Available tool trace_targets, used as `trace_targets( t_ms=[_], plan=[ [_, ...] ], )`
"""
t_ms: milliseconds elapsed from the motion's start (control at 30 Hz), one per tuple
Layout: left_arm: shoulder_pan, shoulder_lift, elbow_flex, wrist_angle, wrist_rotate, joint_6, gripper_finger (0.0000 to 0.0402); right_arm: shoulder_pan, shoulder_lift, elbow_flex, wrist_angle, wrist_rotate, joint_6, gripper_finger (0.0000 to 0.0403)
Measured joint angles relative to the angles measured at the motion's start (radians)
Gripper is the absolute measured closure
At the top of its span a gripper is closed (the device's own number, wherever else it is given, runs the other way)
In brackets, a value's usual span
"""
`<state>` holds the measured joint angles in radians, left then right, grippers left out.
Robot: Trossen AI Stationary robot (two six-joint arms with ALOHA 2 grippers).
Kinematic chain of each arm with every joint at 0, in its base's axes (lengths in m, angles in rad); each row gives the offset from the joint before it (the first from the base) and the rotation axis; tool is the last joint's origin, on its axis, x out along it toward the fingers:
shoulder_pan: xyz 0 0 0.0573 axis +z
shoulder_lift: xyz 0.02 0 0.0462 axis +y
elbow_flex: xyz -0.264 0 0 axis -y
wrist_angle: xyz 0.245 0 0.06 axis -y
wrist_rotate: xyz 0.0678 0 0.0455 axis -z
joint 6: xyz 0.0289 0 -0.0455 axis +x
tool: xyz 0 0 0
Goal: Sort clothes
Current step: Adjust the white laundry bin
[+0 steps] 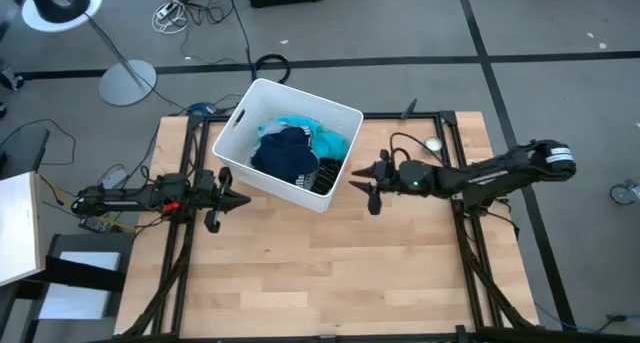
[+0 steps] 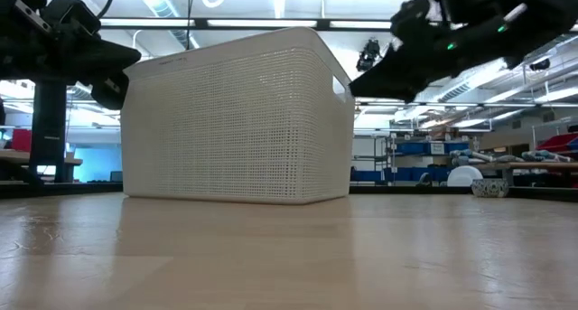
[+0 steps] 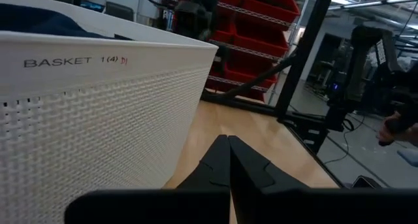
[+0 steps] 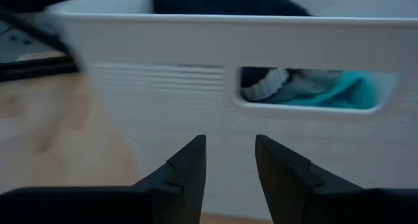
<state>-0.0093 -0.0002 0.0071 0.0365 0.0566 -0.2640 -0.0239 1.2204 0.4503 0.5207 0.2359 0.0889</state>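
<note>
Grey floor with loose cables surrounds the wooden table, and we see shelving with red bins behind it in the left wrist view. Most of the table's near half lies bare, open for either arm. The white plastic bin sits skewed at the far side, one corner close to the table's far edge. Inside it we make out the clothes: a dark navy garment with white print on top and a teal shirt behind it toward the far corner. A black garment with white stripes lies beside the navy one. The left arm reaches in low and level from the table's left edge, and the left hand hovers just in front of the bin's near long wall, fingers pressed together and holding nothing. The right arm stretches across from the right side, elbow out past the table edge; the right hand hangs near the bin's right wall, facing its handle slot, fingers slightly parted and empty, with teal fabric showing through the slot.
</note>
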Motion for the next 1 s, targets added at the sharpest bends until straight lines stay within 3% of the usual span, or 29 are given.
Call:
trace_targets(
  t_ms=[300, 567, 700, 833, 1000],
  plan=[
    [0.0, 0.0, 0.0, -0.003, 0.06, -0.006, 0.04, -0.133, 0.173, 0.0, 0.271, -0.007, -0.081, 0.027],
    [0.0, 0.0, 0.0, -0.004, 0.06, -0.006, 0.04, -0.287, 0.238, 0.0, 0.291, 0.014, -0.108, 0.027],
    [0.0, 0.0, 0.0, -0.004, 0.06, -0.009, 0.04, -0.39, 0.253, 0.0, 0.295, 0.021, -0.042, 0.027],
    [0.0, 0.0, 0.0, -0.005, 0.06, -0.009, 0.04, -0.443, 0.241, 0.0, 0.28, -0.152, 0.127, 0.027],
    [0.0, 0.0, 0.0, -0.006, 0.06, -0.005, 0.04, -0.432, 0.207, 0.0, 0.262, -0.435, 0.127, 0.027]
  ],
)
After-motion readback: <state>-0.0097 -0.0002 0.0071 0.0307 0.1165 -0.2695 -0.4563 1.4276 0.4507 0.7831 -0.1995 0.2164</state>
